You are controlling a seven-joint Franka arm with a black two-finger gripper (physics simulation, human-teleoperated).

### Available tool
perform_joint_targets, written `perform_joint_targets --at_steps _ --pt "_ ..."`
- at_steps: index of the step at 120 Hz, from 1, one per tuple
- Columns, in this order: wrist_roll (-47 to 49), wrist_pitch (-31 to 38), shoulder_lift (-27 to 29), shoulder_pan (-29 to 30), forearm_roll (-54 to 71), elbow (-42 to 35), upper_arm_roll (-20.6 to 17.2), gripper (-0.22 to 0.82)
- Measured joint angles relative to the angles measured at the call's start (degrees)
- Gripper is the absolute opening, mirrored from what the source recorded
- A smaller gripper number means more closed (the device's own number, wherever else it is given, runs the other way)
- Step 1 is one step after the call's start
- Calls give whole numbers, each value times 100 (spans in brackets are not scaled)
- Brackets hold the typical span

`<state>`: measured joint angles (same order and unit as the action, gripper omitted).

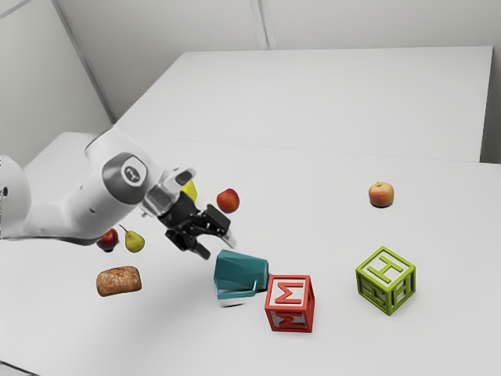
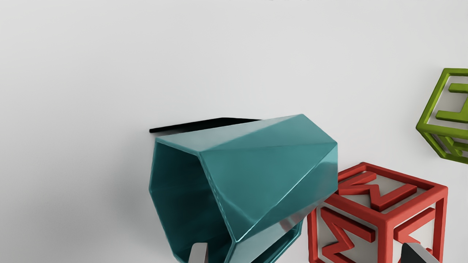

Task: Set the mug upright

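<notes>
The gripper (image 1: 219, 241) hangs above the table on the upper-left side of the teal mug (image 1: 241, 272) in the exterior view, its fingers spread with nothing between them. That mug lies on its side, its handle low on the near side and its base end beside the red M block (image 1: 290, 303). In the wrist view the mug (image 2: 270, 164) shows its dark open mouth, with its handle partly hidden beneath the body. The gripper (image 2: 303, 252) stands open there, one fingertip over the mug's mouth and the other over the red block (image 2: 387, 215).
A green H block (image 1: 386, 280) and an apple (image 1: 381, 193) stand toward the exterior view's right. Near the arm are a bread loaf (image 1: 119, 280), a pear (image 1: 135, 241), a red fruit (image 1: 108, 240), an orange-red fruit (image 1: 228, 200) and a yellow object (image 1: 189, 190).
</notes>
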<state>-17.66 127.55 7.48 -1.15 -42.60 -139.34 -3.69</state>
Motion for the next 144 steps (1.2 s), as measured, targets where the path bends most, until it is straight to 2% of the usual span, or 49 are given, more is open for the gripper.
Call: perform_joint_targets --at_steps 42,94,104,134,144 --pt "-972 419 -308 -9 -1362 -268 0 57" --pt "-2310 548 -523 -10 -2989 -499 0 55" --pt "-2527 552 -527 -13 -3137 -506 0 46" --pt "-3025 558 -528 -21 -3301 -508 -2 7" --pt "-3142 565 -524 -26 -3303 -508 -1 0"
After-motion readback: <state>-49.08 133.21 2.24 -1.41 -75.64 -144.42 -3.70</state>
